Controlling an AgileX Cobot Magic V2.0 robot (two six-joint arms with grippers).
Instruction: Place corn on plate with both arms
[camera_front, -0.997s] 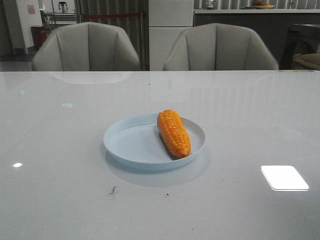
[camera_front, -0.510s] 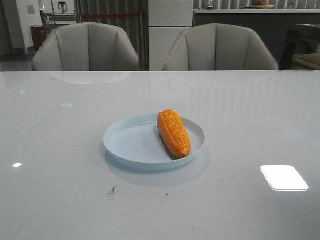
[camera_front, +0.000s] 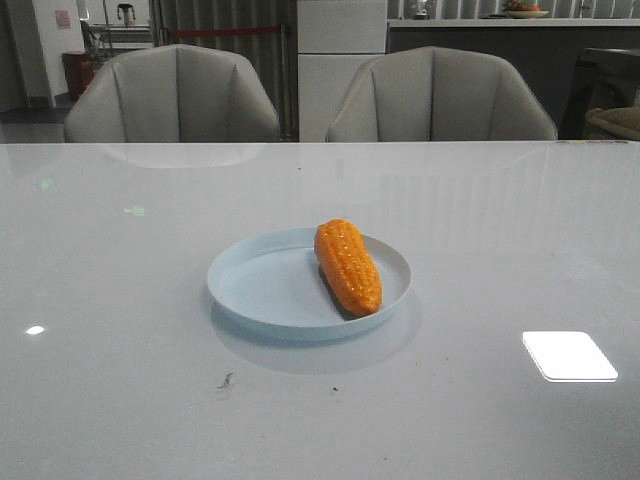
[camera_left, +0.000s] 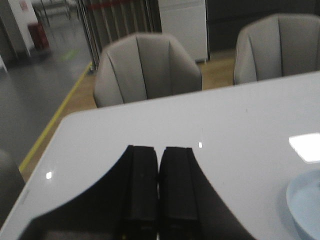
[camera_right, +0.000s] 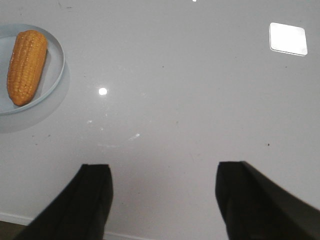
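The orange corn (camera_front: 348, 266) lies on the right half of the pale blue plate (camera_front: 262, 290) in the middle of the table. Corn (camera_right: 26, 65) and plate (camera_right: 54, 75) also show in the right wrist view. A piece of the plate's rim (camera_left: 300, 210) shows in the left wrist view. My left gripper (camera_left: 160, 150) is shut and empty, over bare table left of the plate. My right gripper (camera_right: 164, 167) is open and empty, over bare table right of the plate. Neither arm shows in the front view.
Two grey chairs (camera_front: 172, 95) (camera_front: 440, 97) stand behind the table's far edge. A bright reflection of a light (camera_front: 568, 355) lies on the glossy white tabletop (camera_front: 120, 300) at the front right.
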